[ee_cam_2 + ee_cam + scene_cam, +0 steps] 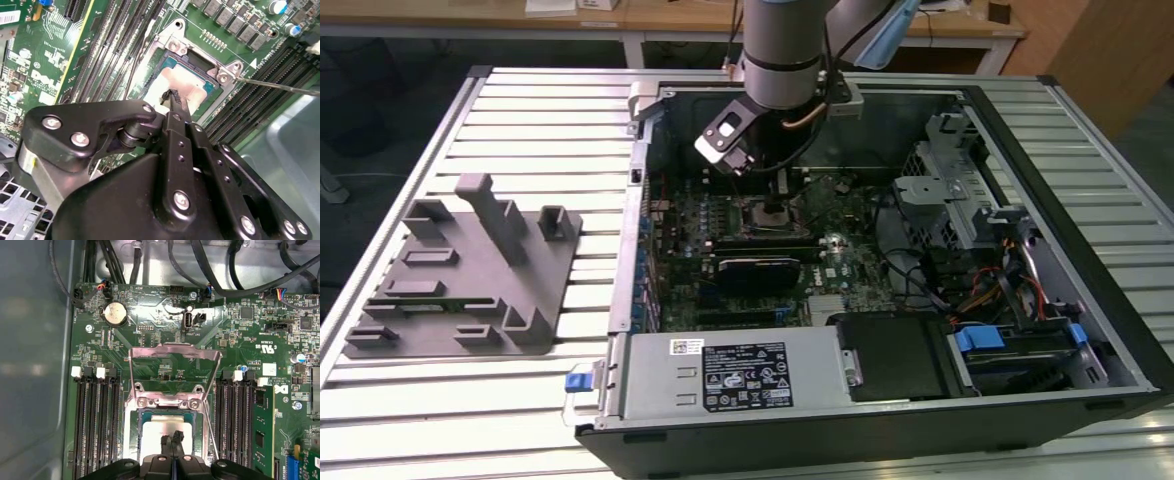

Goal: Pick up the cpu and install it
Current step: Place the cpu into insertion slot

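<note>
Jaws shut together on nothing; gripper [171, 95] tips at the middle of the cpu [192, 82], contact unclear, seated in the motherboard socket [165, 401], retention frame [175, 346] raised.

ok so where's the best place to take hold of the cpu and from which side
Probably its silvery top face, from straight above. The cpu lies flat, sunk in the socket, so little rim is free for a pinch. The load plate stands raised, leaving the top open; the gripper hangs there.
</note>
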Robot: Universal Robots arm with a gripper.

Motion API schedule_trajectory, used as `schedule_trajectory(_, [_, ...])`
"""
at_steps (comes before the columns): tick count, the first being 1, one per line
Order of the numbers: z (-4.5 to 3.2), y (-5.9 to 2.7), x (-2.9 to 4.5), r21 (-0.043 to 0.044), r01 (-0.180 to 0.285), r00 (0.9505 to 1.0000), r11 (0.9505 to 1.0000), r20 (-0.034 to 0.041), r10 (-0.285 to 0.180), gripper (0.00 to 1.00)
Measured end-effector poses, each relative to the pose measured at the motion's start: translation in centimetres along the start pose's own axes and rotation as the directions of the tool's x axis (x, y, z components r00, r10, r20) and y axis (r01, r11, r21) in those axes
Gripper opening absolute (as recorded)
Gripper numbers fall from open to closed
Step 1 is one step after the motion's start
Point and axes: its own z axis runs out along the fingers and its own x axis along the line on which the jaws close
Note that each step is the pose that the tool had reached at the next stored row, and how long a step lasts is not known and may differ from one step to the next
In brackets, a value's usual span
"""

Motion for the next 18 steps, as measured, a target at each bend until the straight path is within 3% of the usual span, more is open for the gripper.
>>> schedule_trajectory(9, [0.46, -0.03, 0.01, -0.0001, 0.0, 1.0, 1.0, -0.0005, 0.0, 0.11])
schedule_trajectory(13, [0.69, -0.04, 0.02, -0.0005, -0.001, 1.0, 1.0, -0.0098, 0.001, 0.11])
schedule_trajectory(18, [1.01, -0.06, 0.02, -0.0002, -0.001, 1.0, 1.0, -0.0096, 0.001, 0.11])
